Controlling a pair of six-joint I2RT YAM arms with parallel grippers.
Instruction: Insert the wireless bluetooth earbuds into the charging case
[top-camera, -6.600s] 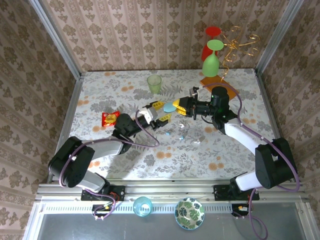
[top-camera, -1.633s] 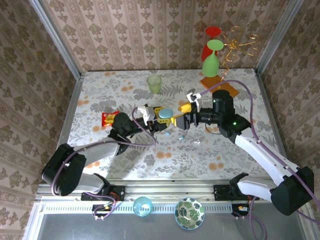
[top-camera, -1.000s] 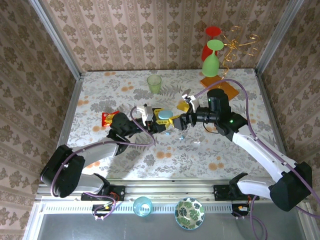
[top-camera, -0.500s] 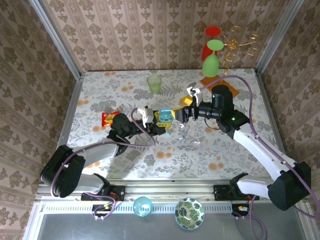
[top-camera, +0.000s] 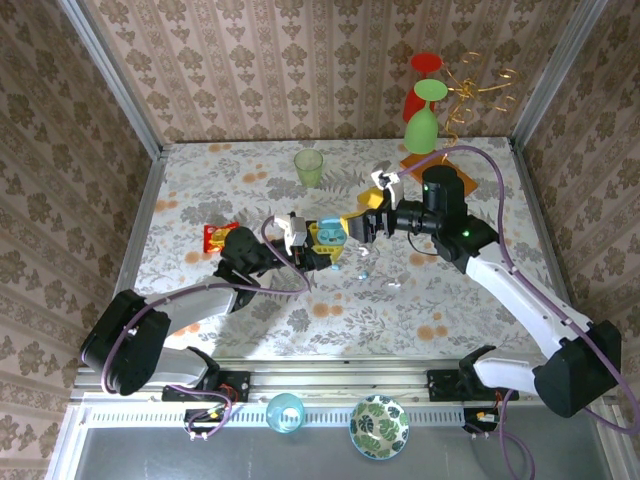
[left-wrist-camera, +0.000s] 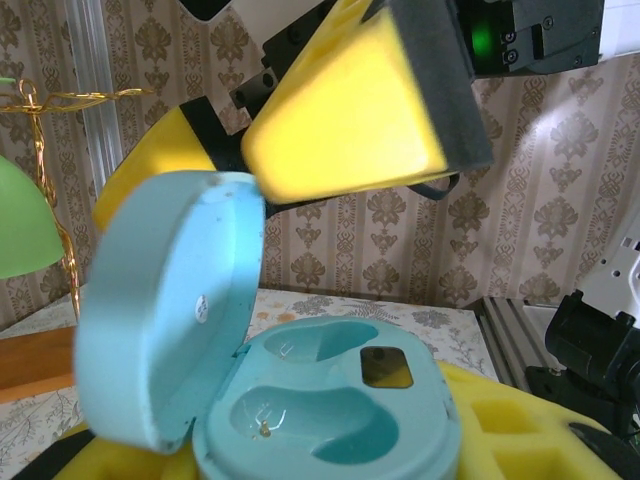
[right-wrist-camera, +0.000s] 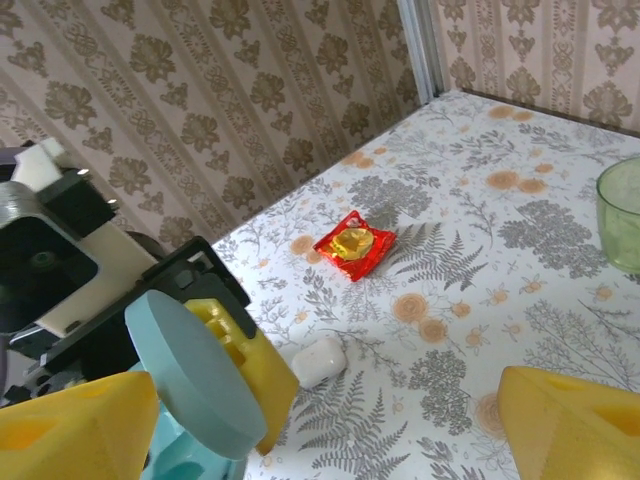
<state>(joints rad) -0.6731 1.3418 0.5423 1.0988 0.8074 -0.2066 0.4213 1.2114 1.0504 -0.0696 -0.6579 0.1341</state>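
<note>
The left fingers (left-wrist-camera: 520, 425) grip the case (left-wrist-camera: 340, 400), lid open, wells empty; the right fingers (right-wrist-camera: 575, 425) hang open beside it. The earbuds (top-camera: 362, 270) lie on the desk (top-camera: 250, 170), but gripping the case with the right fingers comes next.

My left white-and-black arm (top-camera: 200, 297) is lying stretched forward low, its yellow-padded two-finger gripper (top-camera: 328, 245) clamping a pale-blue clamshell charging case (left-wrist-camera: 330, 420). My right white-and-black arm (top-camera: 520, 295) is angling inward from the right, its yellow-padded gripper (top-camera: 363, 217) holding its jaws spread wide, facing the left one.
</note>
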